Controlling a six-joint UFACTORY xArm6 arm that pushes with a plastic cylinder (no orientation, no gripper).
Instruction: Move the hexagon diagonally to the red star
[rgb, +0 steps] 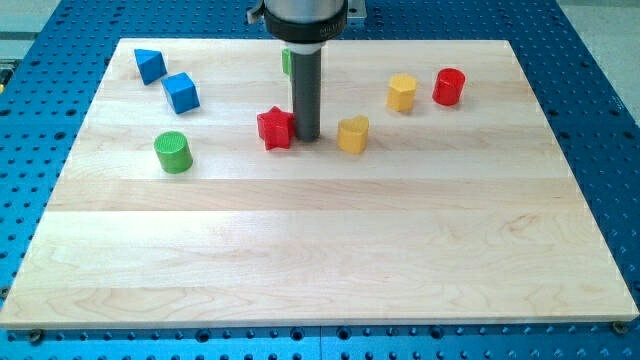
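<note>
The hexagon (402, 92), as I read the yellow block in the upper right of the frame, lies up and to the right of my tip (307, 137), well apart from it. My tip is a bare rod end with nothing to open or close, and it holds nothing. It stands on the board just right of the red star (275, 128), so close that I cannot tell whether they touch. Just to the right of my tip, with a small gap, sits the yellow heart (352, 133), roughly on the line between star and hexagon. The coming move turns on that line: the hexagon has to travel down and left toward the star, so I judge my tip must first get round to the hexagon's upper right side, and the heart is likely to get in the way of a straight diagonal push. Right of the hexagon, near it but apart, is the red cylinder (449, 86), which leaves limited room to slip in behind. A green block (286, 60) shows at the top, mostly hidden behind the rod, its shape unclear. Far to the left are a green cylinder (173, 152), a blue cube (181, 92) and another blue block (150, 65), all out of the path. The wooden board (320, 250) is flat and smooth, and its lower half is bare.
</note>
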